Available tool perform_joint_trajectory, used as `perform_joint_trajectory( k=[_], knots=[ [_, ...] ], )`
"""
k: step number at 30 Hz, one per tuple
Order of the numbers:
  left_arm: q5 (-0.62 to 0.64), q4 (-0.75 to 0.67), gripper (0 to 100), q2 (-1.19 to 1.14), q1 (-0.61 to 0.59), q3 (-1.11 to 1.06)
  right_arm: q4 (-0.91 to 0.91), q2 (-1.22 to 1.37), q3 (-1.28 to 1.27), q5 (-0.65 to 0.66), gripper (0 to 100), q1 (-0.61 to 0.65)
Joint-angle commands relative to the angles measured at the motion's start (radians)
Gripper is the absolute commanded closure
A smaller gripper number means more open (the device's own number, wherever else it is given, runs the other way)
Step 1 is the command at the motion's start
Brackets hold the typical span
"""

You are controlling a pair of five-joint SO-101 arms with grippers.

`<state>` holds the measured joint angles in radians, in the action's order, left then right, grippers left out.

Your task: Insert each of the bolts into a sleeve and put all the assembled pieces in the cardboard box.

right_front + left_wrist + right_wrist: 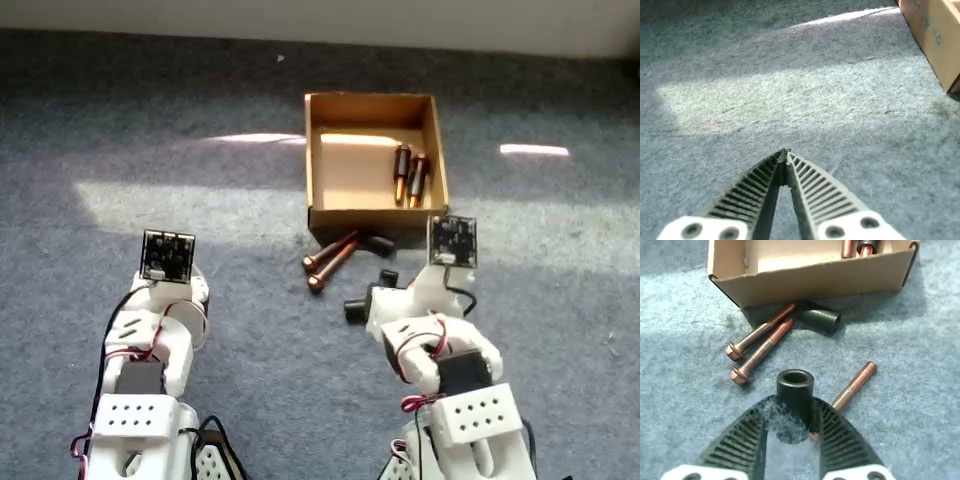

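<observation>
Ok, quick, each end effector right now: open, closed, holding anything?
Left end effector: closed, holding nothing.
Right end effector: closed on a black sleeve.

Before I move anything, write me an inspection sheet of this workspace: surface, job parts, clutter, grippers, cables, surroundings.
Surface: grey carpet with sunlit patches.
Job's things: cardboard box holds two assembled pieces; two loose bolts lie side by side in front of it; a loose sleeve lies by its front wall; a third bolt lies beside the right jaws.
Clutter: nothing seen.
Grippers: left gripper, jaws shut and empty, over bare carpet; right gripper, jaws shut on the gripped sleeve.
Cables: red and black wires on both arms, away from the parts.
Surroundings: pale strip beyond the carpet's far edge.
</observation>
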<state>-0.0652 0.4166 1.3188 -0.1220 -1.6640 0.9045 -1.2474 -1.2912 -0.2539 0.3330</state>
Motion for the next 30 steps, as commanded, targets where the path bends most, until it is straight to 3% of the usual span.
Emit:
perform_joint_trajectory(
  k=[1, 7, 18, 24, 30],
  knots=[
    [-0.018, 0.17, 99, 0.001, -0.015, 0.137, -0.073, -0.09, -0.051, 0.028, 99.3, -0.024],
    [-0.018, 0.407, 99, -0.007, -0.01, 0.34, -0.094, -0.163, -0.124, 0.028, 99.3, -0.024],
    [-0.06, 0.655, 99, -0.028, 0.108, 0.656, -0.094, -0.32, -0.194, 0.029, 99.3, -0.061],
    [-0.061, 0.772, 99, -0.277, 0.197, 0.855, -0.09, -0.404, -0.209, 0.029, 99.3, -0.153],
    [-0.058, 0.789, 95, -0.522, 0.288, 0.992, -0.088, -0.443, -0.211, 0.029, 99.3, -0.232]
  ],
)
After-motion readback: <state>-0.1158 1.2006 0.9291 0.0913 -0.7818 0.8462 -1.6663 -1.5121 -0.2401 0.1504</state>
